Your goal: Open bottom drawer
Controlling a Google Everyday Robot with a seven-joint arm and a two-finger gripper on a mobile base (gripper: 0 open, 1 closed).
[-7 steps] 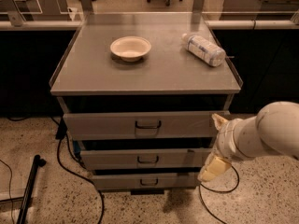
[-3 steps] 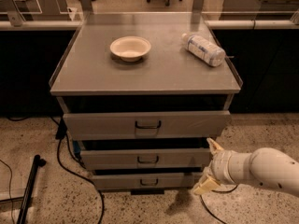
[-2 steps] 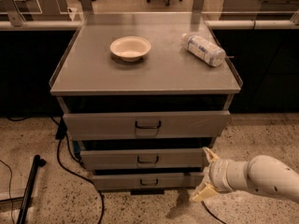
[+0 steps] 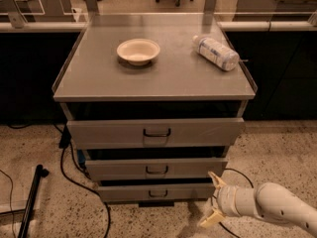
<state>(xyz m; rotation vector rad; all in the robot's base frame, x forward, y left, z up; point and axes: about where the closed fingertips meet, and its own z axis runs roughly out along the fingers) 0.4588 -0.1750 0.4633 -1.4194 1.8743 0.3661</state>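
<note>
The bottom drawer [image 4: 153, 192] is the narrowest, lowest grey front of the cabinet, with a small dark pull handle [image 4: 158, 193] at its centre. It sits nearly flush, with a dark gap above it. My gripper [image 4: 211, 200] is low at the right, just off the drawer's right end and to the right of the handle. Its two pale fingers are spread apart, one above [image 4: 216, 179] and one below [image 4: 210, 218], with nothing between them. The white arm [image 4: 277, 211] reaches in from the lower right.
The middle drawer [image 4: 156, 168] and the top drawer [image 4: 156, 132] stand above it. A white bowl [image 4: 138, 51] and a lying plastic bottle [image 4: 216, 52] rest on the cabinet top [image 4: 99, 78]. Black cables [image 4: 74, 177] and a dark pole [image 4: 30, 202] lie on the floor at left.
My arm and gripper have come down from beside the middle drawer to the level of the bottom drawer, and moved slightly left. The drawers have not moved.
</note>
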